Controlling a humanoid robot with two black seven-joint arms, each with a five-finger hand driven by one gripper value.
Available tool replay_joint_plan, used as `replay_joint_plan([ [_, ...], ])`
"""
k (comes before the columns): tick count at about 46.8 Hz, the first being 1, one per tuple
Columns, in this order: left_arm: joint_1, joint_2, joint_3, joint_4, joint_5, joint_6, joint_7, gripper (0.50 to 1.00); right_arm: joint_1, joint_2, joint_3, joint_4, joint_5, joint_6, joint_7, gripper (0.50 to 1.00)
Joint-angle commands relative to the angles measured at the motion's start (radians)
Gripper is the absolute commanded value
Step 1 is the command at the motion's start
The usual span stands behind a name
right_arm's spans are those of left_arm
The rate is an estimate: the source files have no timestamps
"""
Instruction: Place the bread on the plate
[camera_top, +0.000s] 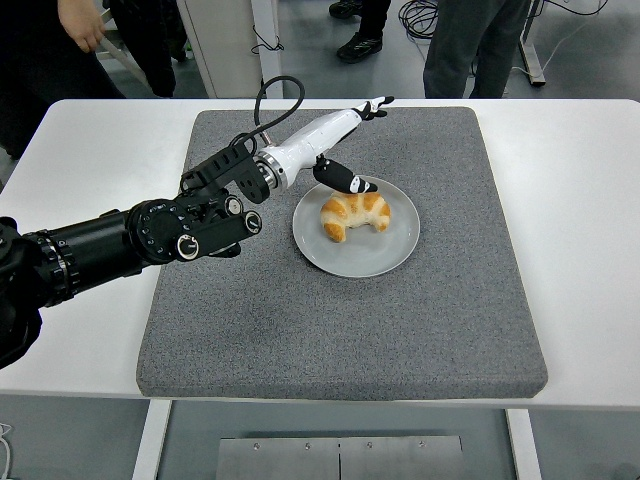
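Since the bread lies on the plate, we judge the placing done, with our left hand spread open above it, holding nothing.
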Motion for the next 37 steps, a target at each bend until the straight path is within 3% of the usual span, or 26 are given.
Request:
replay_joint_plan([
  [1, -0.02, 0.016, -0.028, 0.001, -0.058, -0.042, 0.0, 0.958, 0.0, 0.0, 0.0, 0.0, 0.001, 0.0, 0.0, 1.0],
  [6, -0.04, 0.05, -0.064, 0.003, -0.141, -0.085, 0.005, 0.958, 0.0, 0.0, 0.0, 0.0, -0.001, 0.001, 0.0, 1.0],
  [17, -0.028, 0.105, -0.193, 0.003, -0.315, -0.096, 0.003, 0.958, 0.0, 0.0, 0.0, 0.005, 0.001, 0.001, -0.001, 1.0],
  [37, 0.113, 0.174, -0.406, 0.004, -0.408, -0.099, -0.003, 0.968, 0.0, 0.0, 0.0, 0.009, 0.001, 0.003, 0.0, 1.0],
])
